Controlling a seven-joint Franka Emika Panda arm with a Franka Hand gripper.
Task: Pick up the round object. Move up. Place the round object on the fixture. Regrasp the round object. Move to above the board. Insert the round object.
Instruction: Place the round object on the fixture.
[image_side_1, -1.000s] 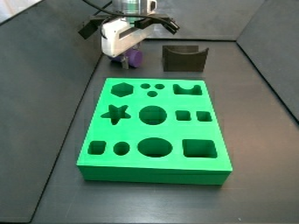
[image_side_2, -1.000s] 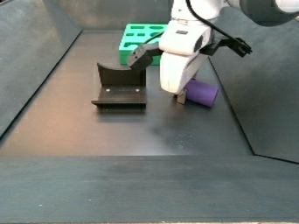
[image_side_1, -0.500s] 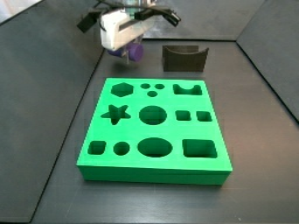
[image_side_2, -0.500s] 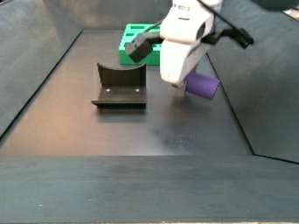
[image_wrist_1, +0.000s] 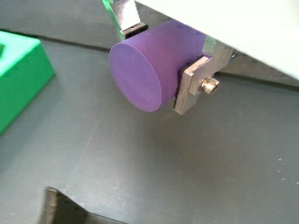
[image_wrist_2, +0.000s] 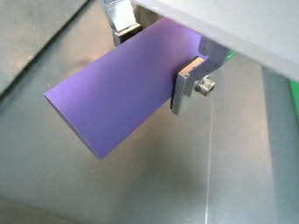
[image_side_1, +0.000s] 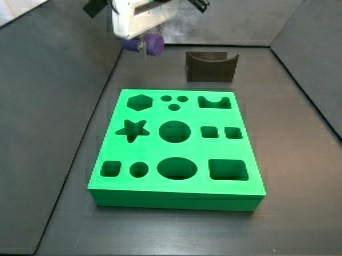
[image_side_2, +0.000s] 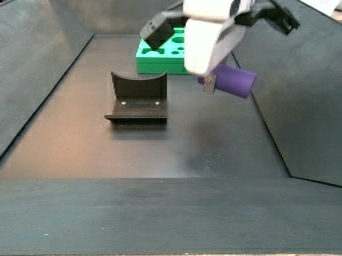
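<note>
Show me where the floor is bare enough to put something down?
Most bare floor lies in front of the fixture, and between board and side walls. The tight spot is the strip between board and fixture. The gripper holds the peg in the air, so the floor below it is free too.

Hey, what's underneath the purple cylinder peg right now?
Only bare dark floor lies under the smooth purple cylinder peg, which hangs in the air, clamped in the pincer. The dark notched fixture sits off to the side. The peg's clamped faces are covered by the fingers.
</note>
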